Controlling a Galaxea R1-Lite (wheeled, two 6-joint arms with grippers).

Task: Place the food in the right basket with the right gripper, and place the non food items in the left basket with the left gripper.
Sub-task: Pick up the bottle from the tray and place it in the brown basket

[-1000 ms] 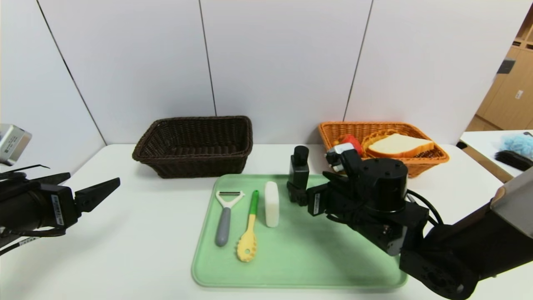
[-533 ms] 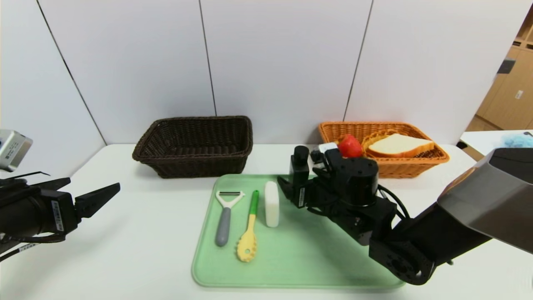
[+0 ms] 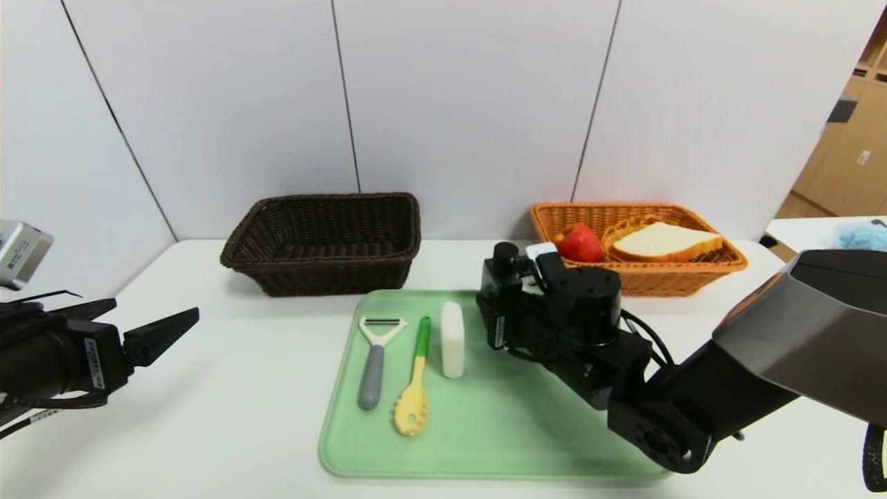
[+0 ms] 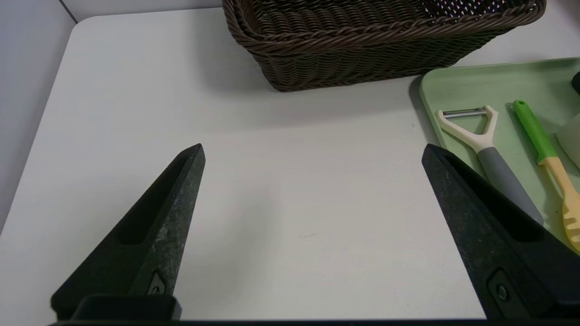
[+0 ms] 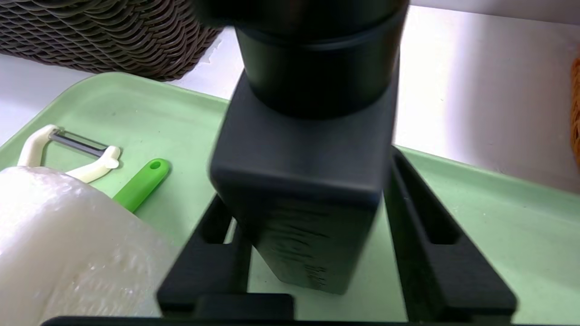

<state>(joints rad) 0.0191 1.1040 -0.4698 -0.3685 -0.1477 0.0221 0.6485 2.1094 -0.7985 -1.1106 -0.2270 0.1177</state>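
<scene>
Closest to the robot, the left gripper (image 3: 163, 326) hangs over the bare white table (image 3: 235, 388) at the left side, its two black fingers spread wide with nothing between them. To its right lies the pale green plastic tray (image 3: 485, 430), holding a white peeler with a grey handle (image 3: 375, 364), a yellow slotted spoon with a green handle (image 3: 414, 388) and a white oblong block (image 3: 452, 338) side by side. At the middle of the tray's far part stands a black boxy bottle with a round black cap (image 3: 497, 274), and the right gripper (image 5: 312, 253) is down around it, one finger on each side of its body, partly open; whether the fingers press on it I cannot tell. Beyond the tray, the dark brown wicker basket (image 3: 326, 239) sits at the left, and the orange wicker basket (image 3: 644, 242) at the right holds a red apple (image 3: 581, 244) and a slice of white bread (image 3: 665, 242)
</scene>
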